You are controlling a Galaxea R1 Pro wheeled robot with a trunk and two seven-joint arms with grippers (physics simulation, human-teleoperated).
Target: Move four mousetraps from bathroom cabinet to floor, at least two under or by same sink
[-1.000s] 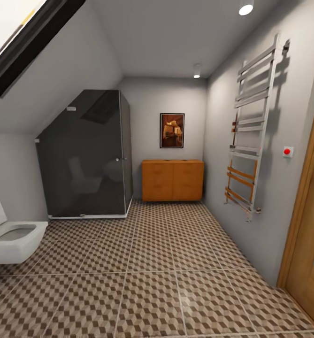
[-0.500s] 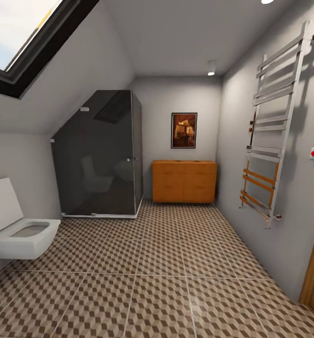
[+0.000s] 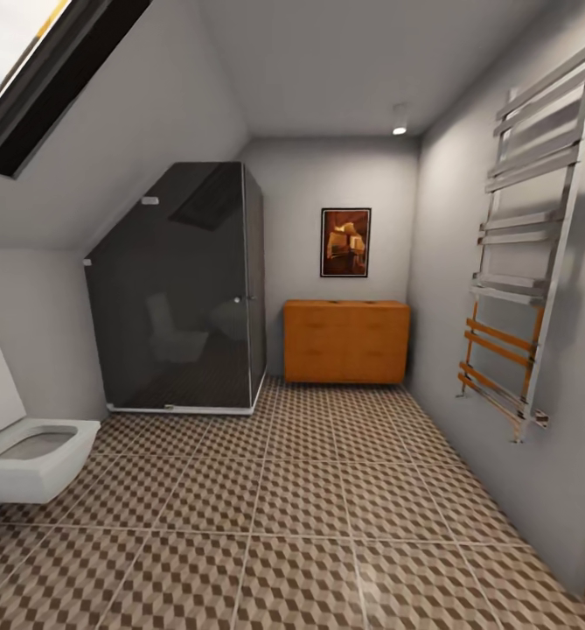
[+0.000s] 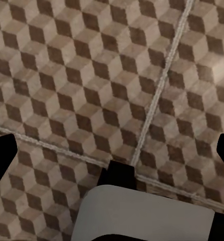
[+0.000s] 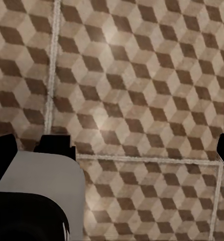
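Against the left wall hangs a white rectangular wall-mounted toilet (image 3: 31,453), then a dark smoked-glass shower enclosure (image 3: 183,289), then the low orange-brown wooden cabinet (image 3: 346,341) at the far wall beneath a framed amber picture (image 3: 345,242), and a chrome ladder towel rail (image 3: 528,262) on the right wall. Brown-and-beige cube-patterned tiled bathroom floor (image 3: 292,499) lies between. Each wrist camera looks down at tiles, with dark finger tips at opposite edges, so both pairs of fingers look spread wide and empty. Mousetraps are presumably on top of the cabinet. Drifting rightward risks clipping the towel rail. Compared with half a second ago, the view has swung slightly, so the toilet sits further left.
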